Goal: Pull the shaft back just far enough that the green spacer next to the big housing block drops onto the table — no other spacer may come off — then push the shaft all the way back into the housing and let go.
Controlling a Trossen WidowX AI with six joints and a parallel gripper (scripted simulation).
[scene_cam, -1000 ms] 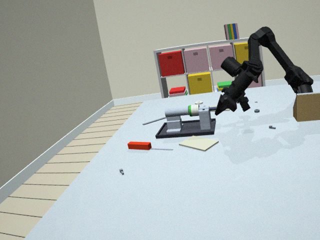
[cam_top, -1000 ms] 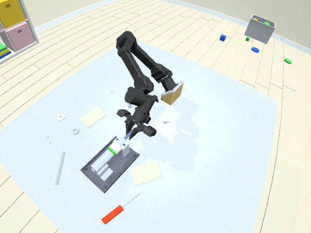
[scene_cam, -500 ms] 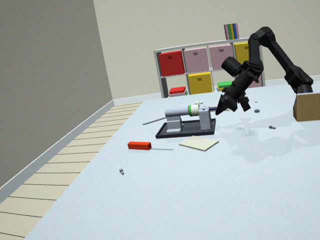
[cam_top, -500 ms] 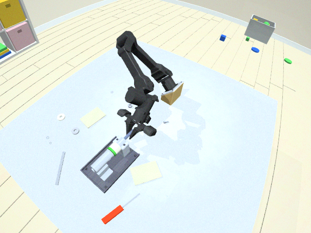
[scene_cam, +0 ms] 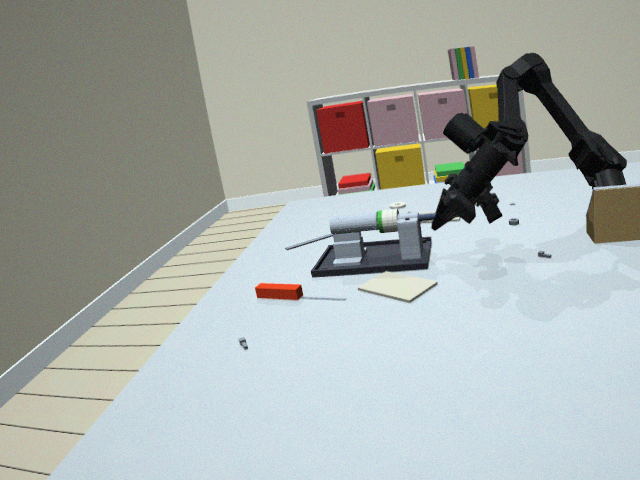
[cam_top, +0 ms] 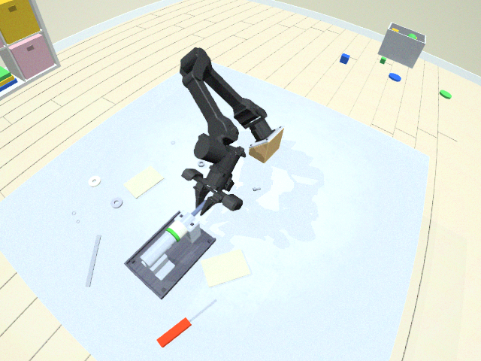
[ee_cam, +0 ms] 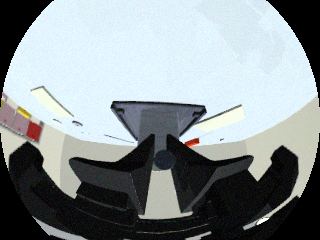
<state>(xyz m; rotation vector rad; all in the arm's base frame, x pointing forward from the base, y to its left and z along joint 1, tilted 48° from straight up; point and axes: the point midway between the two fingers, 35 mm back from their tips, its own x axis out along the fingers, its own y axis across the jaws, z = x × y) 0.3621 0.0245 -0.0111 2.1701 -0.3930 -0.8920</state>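
The green spacer (cam_top: 173,234) (scene_cam: 379,221) sits upright in line against the end of the big pale housing cylinder (cam_top: 158,250) (scene_cam: 354,223). White spacers (cam_top: 179,229) (scene_cam: 390,220) fill the space between it and the upright grey support (cam_top: 193,234) (scene_cam: 410,241). All stand above the dark base tray (cam_top: 186,254) (scene_cam: 379,253). The blue-grey shaft (cam_top: 196,210) (scene_cam: 424,215) (ee_cam: 164,160) sticks out of the support on the arm's side. My gripper (cam_top: 200,210) (scene_cam: 436,226) (ee_cam: 160,137) is shut on the shaft's outer part. The shaft inside the spacers is hidden.
Cream plates (cam_top: 226,268) (scene_cam: 398,286) (cam_top: 143,181) lie on both sides of the tray. A red-handled screwdriver (cam_top: 173,332) (scene_cam: 279,291) lies in front. A grey bar (cam_top: 93,260) and loose rings (cam_top: 116,202) (cam_top: 94,180) lie on the far side. A small bolt (cam_top: 256,189) lies near the arm.
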